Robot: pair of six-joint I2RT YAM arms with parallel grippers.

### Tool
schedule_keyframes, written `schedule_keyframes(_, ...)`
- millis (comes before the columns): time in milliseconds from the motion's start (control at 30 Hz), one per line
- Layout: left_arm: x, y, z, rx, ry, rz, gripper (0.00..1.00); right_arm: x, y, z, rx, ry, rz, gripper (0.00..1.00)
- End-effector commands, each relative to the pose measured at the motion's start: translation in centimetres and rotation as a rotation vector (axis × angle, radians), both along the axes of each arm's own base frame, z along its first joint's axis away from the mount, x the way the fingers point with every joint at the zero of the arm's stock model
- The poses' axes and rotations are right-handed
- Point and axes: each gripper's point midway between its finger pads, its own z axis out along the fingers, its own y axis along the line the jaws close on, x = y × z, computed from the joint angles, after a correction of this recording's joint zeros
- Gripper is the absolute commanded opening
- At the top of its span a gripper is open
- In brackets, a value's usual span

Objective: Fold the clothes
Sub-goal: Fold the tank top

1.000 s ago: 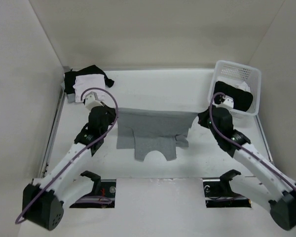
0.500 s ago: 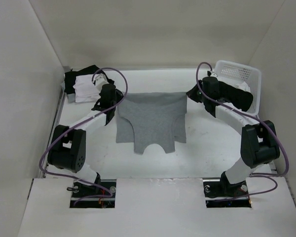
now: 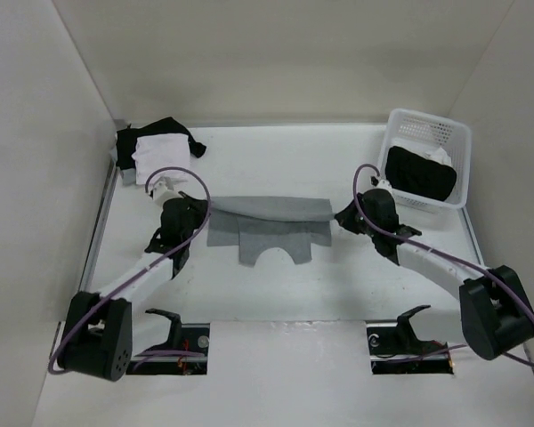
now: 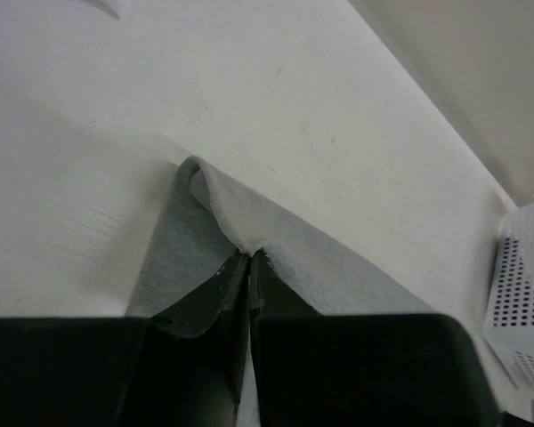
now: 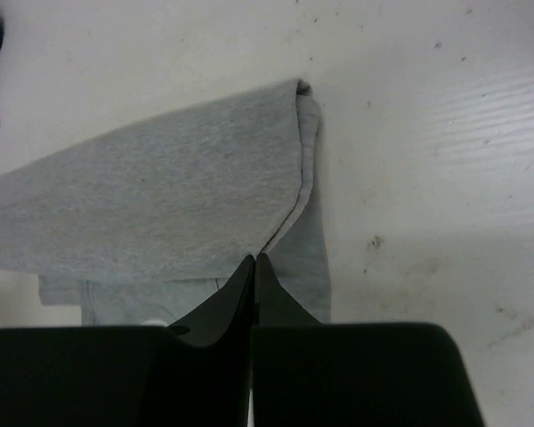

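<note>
We saw the left pincer (image 4: 251, 255) and the right pincer (image 5: 254, 259) each clamped on a corner of the plain grey soft-fabric T-shirt (image 3: 267, 228), which lay doubled over between them.

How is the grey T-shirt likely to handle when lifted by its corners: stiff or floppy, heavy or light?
Probably floppy: the grey T-shirt curls into a soft fold where the left hand pinches it. Likely light: the right hand holds a whole layer by one small pinch. Unsupported spans would probably sag: the doubled cloth dips between the raised hands.
</note>
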Motion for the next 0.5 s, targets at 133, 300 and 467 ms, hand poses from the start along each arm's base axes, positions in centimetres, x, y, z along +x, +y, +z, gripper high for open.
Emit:
schedule_keyframes(133,-7.3,0.2,-0.2,-0.1,-0.073,-0.037,0.02,-5.1,-0.4,-1.2,0.019,-0.026,-0.011,0.0)
schedule_keyframes(300,-10.5,0.8,-3.0,-0.087,-0.021,-0.044,0.03,-7.7,-0.8,-3.7,0.029,0.066,-0.021,0.0)
schedule_keyframes(467,-12.2,1.2,-4.2,-0.109,0.007,-0.029,0.06,-9.8,-0.1,-5.1,0.061,0.147,-0.015,0.02)
